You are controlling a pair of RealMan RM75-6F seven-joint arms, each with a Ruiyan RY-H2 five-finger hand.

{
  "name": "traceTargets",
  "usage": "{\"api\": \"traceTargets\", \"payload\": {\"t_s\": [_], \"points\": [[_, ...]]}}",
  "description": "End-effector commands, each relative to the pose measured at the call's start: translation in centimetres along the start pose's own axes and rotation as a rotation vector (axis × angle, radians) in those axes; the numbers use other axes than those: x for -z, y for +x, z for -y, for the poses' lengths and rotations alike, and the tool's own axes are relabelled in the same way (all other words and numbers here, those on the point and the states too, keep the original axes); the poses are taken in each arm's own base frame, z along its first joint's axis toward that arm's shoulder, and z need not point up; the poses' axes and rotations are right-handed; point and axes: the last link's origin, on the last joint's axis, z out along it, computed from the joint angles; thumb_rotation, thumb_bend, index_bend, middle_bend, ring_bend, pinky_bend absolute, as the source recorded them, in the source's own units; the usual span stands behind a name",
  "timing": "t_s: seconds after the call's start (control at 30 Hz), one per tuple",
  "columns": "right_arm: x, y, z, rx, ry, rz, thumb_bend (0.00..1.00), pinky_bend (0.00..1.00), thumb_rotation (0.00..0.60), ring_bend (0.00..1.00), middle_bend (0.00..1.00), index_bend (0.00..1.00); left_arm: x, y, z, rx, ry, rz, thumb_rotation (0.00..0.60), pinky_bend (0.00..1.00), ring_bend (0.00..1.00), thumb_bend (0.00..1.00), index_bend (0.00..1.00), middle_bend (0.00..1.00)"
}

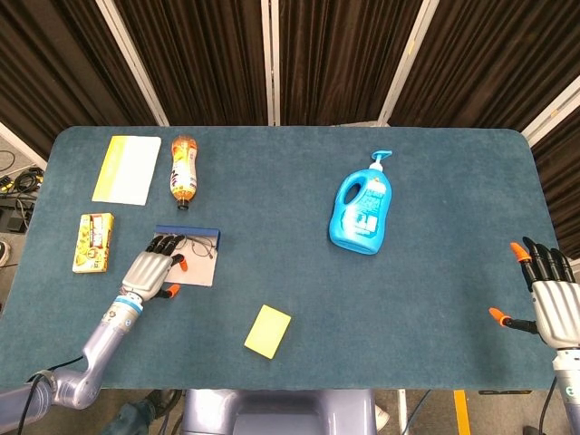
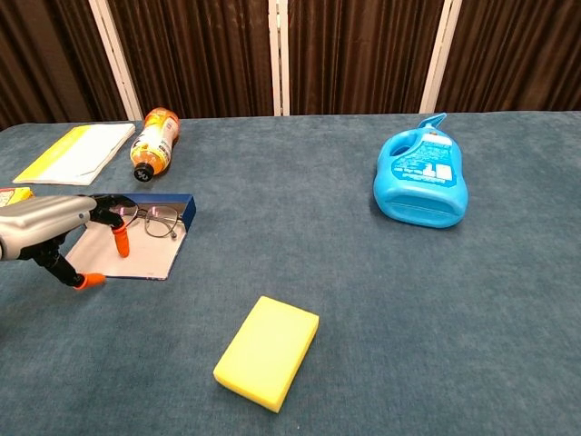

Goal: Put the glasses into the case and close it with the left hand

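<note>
The glasses case (image 1: 191, 269) (image 2: 145, 254) lies open on the left of the blue table, its pale lid flat toward me and its blue tray at the back. Thin-framed glasses (image 1: 200, 245) (image 2: 150, 221) rest in and over the blue tray. My left hand (image 1: 149, 270) (image 2: 54, 232) rests on the case's left part, fingers spread and pointing down, holding nothing. My right hand (image 1: 548, 294) is far off at the table's right edge, fingers spread, empty.
A yellow sponge (image 1: 267, 330) (image 2: 267, 351) lies near the front. An orange bottle (image 1: 183, 170) (image 2: 153, 133) and a yellow pad (image 1: 127, 168) (image 2: 77, 152) lie at the back left, a snack box (image 1: 93, 241) left of the case. A blue detergent bottle (image 1: 364, 206) (image 2: 420, 183) sits right of centre.
</note>
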Motion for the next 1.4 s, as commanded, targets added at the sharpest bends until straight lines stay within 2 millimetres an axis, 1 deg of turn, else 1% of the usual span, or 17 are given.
{"api": "traceTargets", "payload": {"t_s": [0.03, 0.47, 0.53, 0.7, 0.9, 1.4], "points": [[0.0, 0.0, 0.0, -0.001, -0.001, 0.002, 0.0, 0.0, 0.6, 0.0, 0.0, 0.0, -0.2, -0.4, 0.0, 0.002, 0.003, 0.005, 0.6, 0.0, 0.0, 0.33, 0.41, 0.0], [0.0, -0.1, 0.0, 0.001, -0.001, 0.002, 0.0, 0.0, 0.6, 0.0, 0.0, 0.0, -0.6, -1.1, -0.1, 0.011, 0.0, 0.003, 0.6, 0.0, 0.0, 0.33, 0.4, 0.0], [0.0, -0.1, 0.0, 0.002, -0.001, 0.003, 0.0, 0.0, 0.6, 0.0, 0.0, 0.0, -0.7, -1.2, 0.0, 0.011, -0.001, 0.004, 0.6, 0.0, 0.0, 0.35, 0.4, 0.0], [-0.1, -0.1, 0.0, 0.0, -0.001, 0.004, 0.0, 0.0, 0.6, 0.0, 0.0, 0.0, -0.7, -1.1, 0.0, 0.015, -0.004, 0.003, 0.6, 0.0, 0.0, 0.47, 0.4, 0.0], [0.0, -0.2, 0.0, 0.001, 0.0, 0.006, 0.0, 0.0, 0.6, 0.0, 0.0, 0.0, -0.6, -0.7, 0.1, 0.007, -0.009, -0.007, 0.6, 0.0, 0.0, 0.51, 0.4, 0.0], [-0.1, -0.2, 0.0, 0.001, 0.0, 0.008, 0.0, 0.0, 0.6, 0.0, 0.0, 0.0, -0.7, -0.2, 0.1, -0.003, -0.007, -0.016, 0.6, 0.0, 0.0, 0.52, 0.39, 0.0]]}}
